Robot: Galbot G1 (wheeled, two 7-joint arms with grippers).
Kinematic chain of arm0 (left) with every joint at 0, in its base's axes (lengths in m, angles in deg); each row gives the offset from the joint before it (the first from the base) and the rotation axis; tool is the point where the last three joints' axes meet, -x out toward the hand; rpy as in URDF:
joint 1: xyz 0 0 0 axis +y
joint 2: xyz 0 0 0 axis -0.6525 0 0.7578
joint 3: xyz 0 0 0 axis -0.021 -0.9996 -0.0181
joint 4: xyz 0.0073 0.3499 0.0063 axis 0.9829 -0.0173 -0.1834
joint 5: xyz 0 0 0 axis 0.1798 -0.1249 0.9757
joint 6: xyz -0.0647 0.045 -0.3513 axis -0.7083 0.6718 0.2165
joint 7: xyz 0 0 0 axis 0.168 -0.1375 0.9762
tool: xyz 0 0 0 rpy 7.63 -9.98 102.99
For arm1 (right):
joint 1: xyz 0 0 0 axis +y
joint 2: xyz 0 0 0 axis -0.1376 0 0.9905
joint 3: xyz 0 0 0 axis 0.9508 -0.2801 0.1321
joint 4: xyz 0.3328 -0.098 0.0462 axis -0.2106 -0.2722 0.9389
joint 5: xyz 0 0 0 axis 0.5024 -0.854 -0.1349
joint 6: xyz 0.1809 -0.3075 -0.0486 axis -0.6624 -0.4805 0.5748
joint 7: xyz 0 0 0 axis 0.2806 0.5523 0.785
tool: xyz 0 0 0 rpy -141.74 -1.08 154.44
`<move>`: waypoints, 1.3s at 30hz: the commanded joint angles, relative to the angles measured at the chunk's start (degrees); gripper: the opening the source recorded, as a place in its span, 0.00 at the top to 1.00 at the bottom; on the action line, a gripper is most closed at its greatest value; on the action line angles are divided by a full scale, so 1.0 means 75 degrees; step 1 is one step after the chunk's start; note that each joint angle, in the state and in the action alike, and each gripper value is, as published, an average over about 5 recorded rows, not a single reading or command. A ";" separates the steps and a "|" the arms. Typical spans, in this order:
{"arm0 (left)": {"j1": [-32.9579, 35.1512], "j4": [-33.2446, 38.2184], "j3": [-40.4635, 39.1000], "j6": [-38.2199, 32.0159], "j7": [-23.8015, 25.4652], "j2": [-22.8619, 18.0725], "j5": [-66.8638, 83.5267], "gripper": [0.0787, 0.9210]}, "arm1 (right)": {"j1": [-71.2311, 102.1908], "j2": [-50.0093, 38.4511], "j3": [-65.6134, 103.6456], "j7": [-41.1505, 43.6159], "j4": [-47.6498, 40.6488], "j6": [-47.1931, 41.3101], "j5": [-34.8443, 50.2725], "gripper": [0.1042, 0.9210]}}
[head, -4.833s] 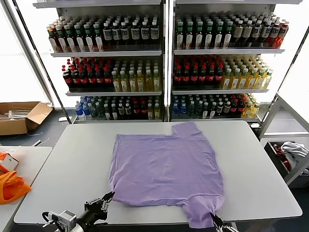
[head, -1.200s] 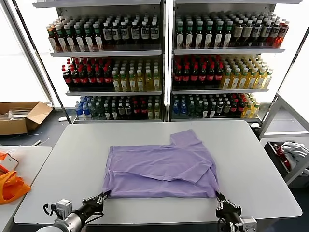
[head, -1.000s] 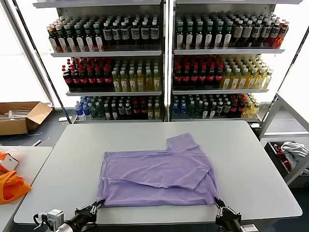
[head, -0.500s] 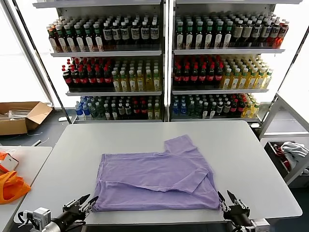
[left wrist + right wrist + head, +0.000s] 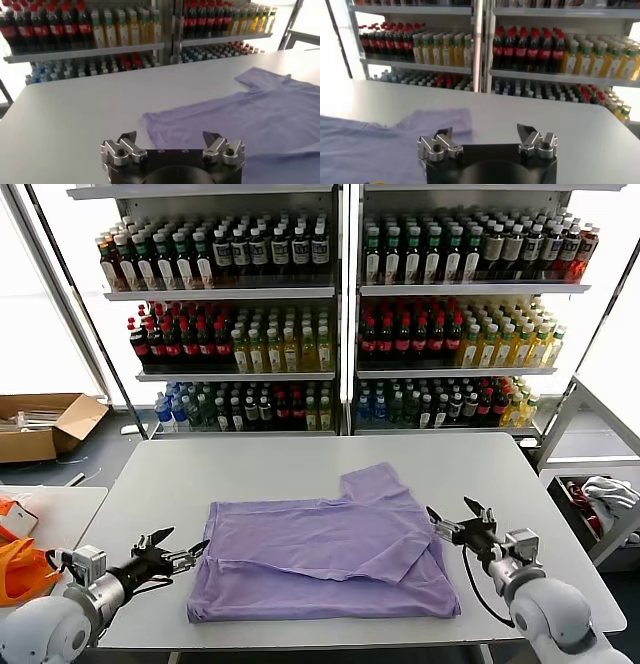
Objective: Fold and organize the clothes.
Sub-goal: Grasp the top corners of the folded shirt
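A lavender T-shirt [image 5: 325, 554] lies on the grey table [image 5: 300, 464], folded in half with one sleeve sticking out at the back. It also shows in the left wrist view [image 5: 240, 112] and the right wrist view [image 5: 375, 145]. My left gripper [image 5: 172, 550] is open and empty, just left of the shirt's left edge. My right gripper [image 5: 456, 523] is open and empty, just right of the shirt's right edge. Only the plain side shows.
Shelves of drink bottles [image 5: 340, 314] stand behind the table. An orange bag [image 5: 22, 569] lies on a side table at the left. A cardboard box [image 5: 45, 424] sits on the floor at the left. A white-and-red bundle [image 5: 600, 494] lies at the right.
The shirt was folded in half and dragged toward the front edge. Both grippers then let go, opened, and moved up to the shirt's left and right sides.
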 commanded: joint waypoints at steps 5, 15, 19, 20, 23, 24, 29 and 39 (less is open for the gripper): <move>-0.3326 -0.2907 -0.2442 -0.0281 0.0423 -0.0054 -0.0255 0.12 | -0.3461 0.0596 -0.2147 0.0938 -0.4008 0.0399 -0.0101 0.12; -0.3180 -0.3093 -0.2571 -0.0367 0.0422 -0.0218 -0.0380 0.12 | -0.3209 0.1022 -0.2170 0.1029 -0.4248 0.0307 0.0125 0.12; -0.3135 -0.3203 -0.2550 -0.0424 0.0425 -0.0221 -0.0375 0.12 | -0.3206 0.1205 -0.2188 0.1005 -0.4316 0.0317 0.0093 0.12; -0.3119 -0.3220 -0.2545 -0.0433 0.0429 -0.0215 -0.0372 0.12 | -0.3211 0.1243 -0.2213 0.1002 -0.4337 0.0307 0.0084 0.12; -0.3056 -0.3237 -0.2538 -0.0465 0.0451 -0.0196 -0.0356 0.12 | -0.3228 0.1313 -0.2301 0.0990 -0.4416 0.0284 0.0049 0.12; -0.3030 -0.3237 -0.2537 -0.0477 0.0465 -0.0192 -0.0350 0.12 | -0.3236 0.1336 -0.2319 0.0981 -0.4462 0.0278 0.0045 0.12; -0.2943 -0.3282 -0.2543 -0.0554 0.0560 -0.0202 -0.0343 0.12 | -0.3239 0.1456 -0.2379 0.0896 -0.4623 0.0216 0.0048 0.12; -0.2929 -0.3548 -0.2605 -0.0638 0.0697 -0.0205 -0.0322 0.34 | -0.3308 0.1726 -0.2527 0.0784 -0.4650 0.0144 -0.0110 0.27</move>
